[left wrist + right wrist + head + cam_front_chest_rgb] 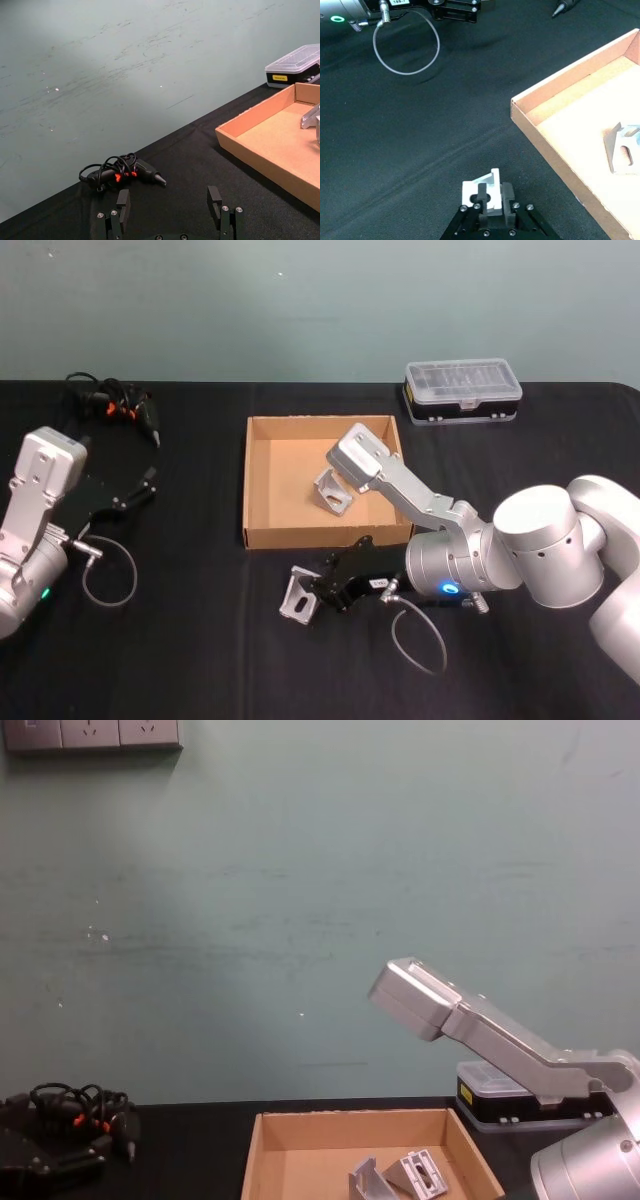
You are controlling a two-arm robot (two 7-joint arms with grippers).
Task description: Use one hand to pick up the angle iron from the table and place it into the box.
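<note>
The right claw is pinching the angle iron by one upright flange, with a black finger on each side. The piece is low over the counter, just in front of the near wall of the box. I cannot tell whether it is clear of the surface. The grasp looks made, so what is left is the lift, the carry over the low wall and the release.

Two other brackets already lie inside the box.

All three brackets are pale grey metal, L-shaped and slotted. The box is plain tan cardboard, shallow and open-topped. The counter is matte black, like cloth, with faint creases.

The left claw sits spread and empty, parked at the left of the counter.
</note>
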